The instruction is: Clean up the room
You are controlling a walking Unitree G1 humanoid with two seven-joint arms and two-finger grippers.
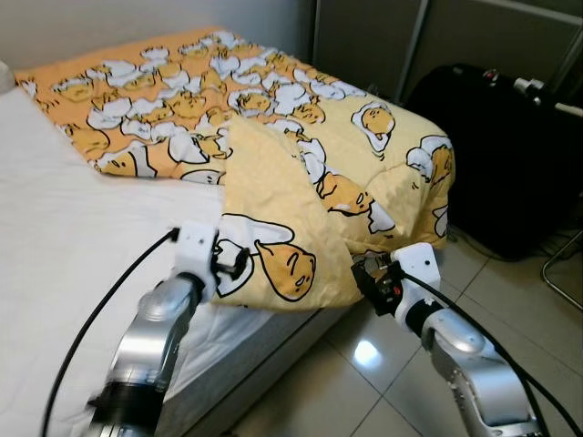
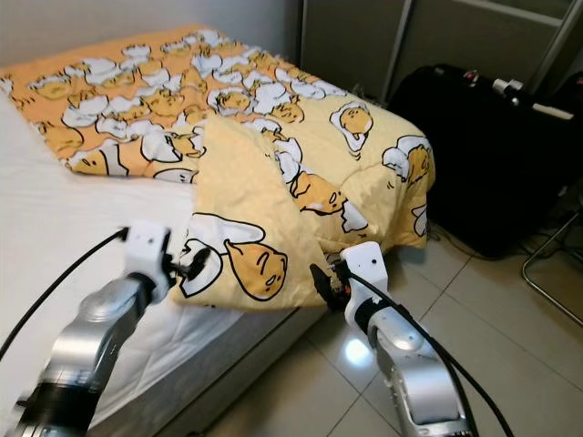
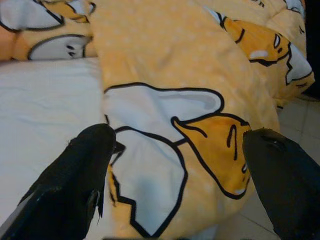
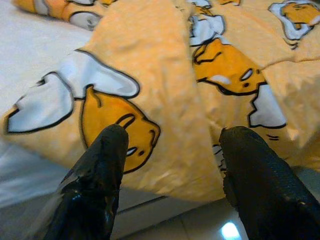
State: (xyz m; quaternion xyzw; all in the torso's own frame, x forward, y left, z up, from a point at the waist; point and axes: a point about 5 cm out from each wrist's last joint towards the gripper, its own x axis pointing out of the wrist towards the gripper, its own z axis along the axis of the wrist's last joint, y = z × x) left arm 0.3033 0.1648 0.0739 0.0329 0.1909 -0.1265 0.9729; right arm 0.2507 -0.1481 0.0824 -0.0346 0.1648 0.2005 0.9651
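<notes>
Glossy pale floor tiles [image 1: 510, 300] run along the foot of a bed with a white fitted sheet [image 1: 64, 228], and a black fabric suitcase [image 1: 510, 155] stands against the grey wardrobe doors beyond the bed's far corner. Across the foot end of the bed I see the yellow and orange quilt printed with cartoon eggs [image 1: 273, 137]; one flap is folded back, plain dotted yellow side up, and its lowest corner hangs over the near edge of the mattress. My left pincer [image 3: 177, 165] is released, its fingers spread over the white egg print at that hanging corner, one finger above the sheet. My right pincer [image 4: 172, 160] is also released, poised just beside the quilt's overhanging hem, above the floor at the bed's edge.
</notes>
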